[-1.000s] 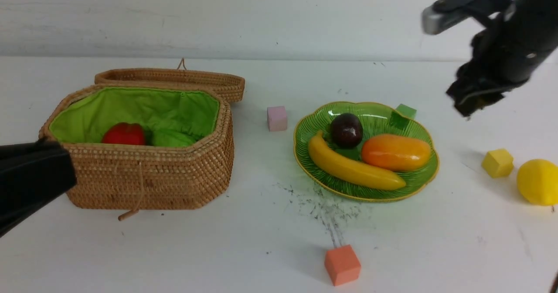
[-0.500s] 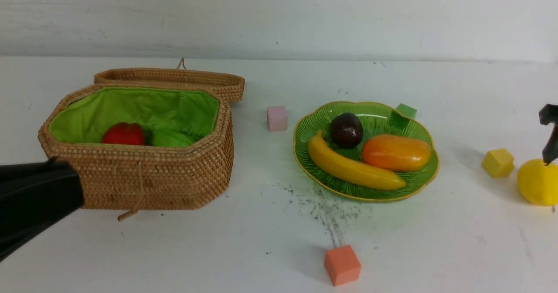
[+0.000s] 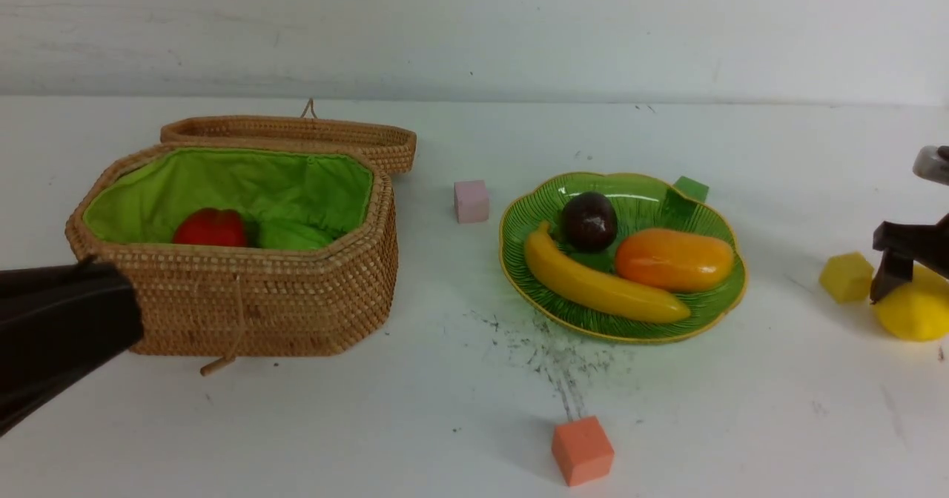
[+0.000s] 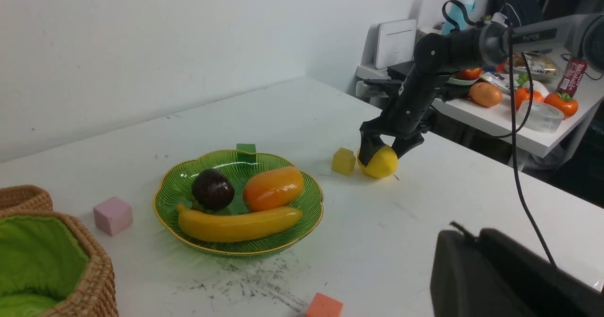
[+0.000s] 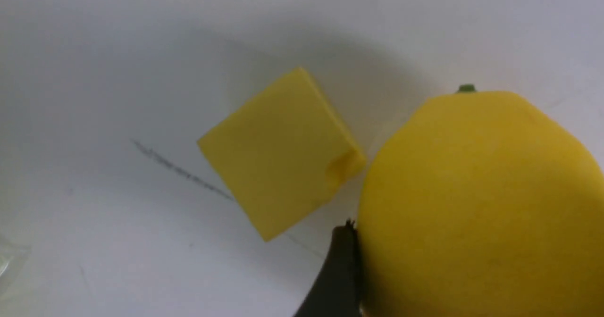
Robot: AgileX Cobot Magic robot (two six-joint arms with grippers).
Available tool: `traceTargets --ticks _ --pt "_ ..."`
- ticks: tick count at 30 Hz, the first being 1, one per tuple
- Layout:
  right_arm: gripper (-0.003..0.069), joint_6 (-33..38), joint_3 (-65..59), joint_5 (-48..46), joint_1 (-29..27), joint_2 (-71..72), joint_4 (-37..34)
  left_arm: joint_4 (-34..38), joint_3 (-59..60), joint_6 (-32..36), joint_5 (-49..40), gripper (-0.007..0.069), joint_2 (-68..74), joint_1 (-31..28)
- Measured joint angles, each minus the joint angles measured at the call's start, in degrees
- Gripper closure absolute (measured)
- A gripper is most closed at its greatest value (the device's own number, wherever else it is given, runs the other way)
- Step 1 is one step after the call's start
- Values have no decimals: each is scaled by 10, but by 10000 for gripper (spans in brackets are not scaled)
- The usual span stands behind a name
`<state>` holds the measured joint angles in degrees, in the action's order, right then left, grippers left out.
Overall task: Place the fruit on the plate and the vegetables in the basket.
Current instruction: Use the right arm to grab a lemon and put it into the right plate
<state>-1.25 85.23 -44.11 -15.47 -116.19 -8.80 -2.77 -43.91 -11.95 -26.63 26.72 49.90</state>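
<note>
The wide green plate (image 3: 712,309), leaf-ribbed and edged in yellow, serves as the reference for all positions, with left and right as in the front view. On it lie three fruits: the dark purple mangosteen (image 3: 589,221) in its far part, the orange mango (image 3: 673,259) to the right, and the banana (image 3: 604,279) along the near side. The fourth fruit, the yellow lemon (image 5: 476,204), rests on the table (image 3: 445,409), well to the right of the plate. The right gripper (image 4: 383,159) is lowered over this lemon with its fingers spread, one on either side; whether they press upon it cannot be told. The small yellow cube (image 3: 847,277) stands between plate and lemon, just beside the latter.

To the left of the plate stands the wicker basket (image 3: 252,301), lined in green cloth, its woven lid (image 3: 296,131) on the far side. Within it are the red bell pepper (image 3: 211,227) and, beside that, the light green gourd (image 3: 293,234), partly hidden by the wall. A pink cube (image 3: 471,201) lies between basket and plate; a green cube (image 3: 691,188) sits at the plate's far rim, and an orange-pink cube (image 3: 583,450) nearer the camera than the plate. The left gripper (image 4: 467,246), nearer the camera than the plate, is closed and empty.
</note>
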Motion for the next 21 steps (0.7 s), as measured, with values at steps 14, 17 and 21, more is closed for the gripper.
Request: traceTargets --ticks 14,17,21 --pt "60 -1 6 31 0 -21 -1 0 0 0 -8 589 3 0" --pt "60 6 6 31 0 -21 -1 0 0 0 -10 589 3 0" --pt "60 22 6 29 0 -21 -1 0 0 0 -11 588 3 0"
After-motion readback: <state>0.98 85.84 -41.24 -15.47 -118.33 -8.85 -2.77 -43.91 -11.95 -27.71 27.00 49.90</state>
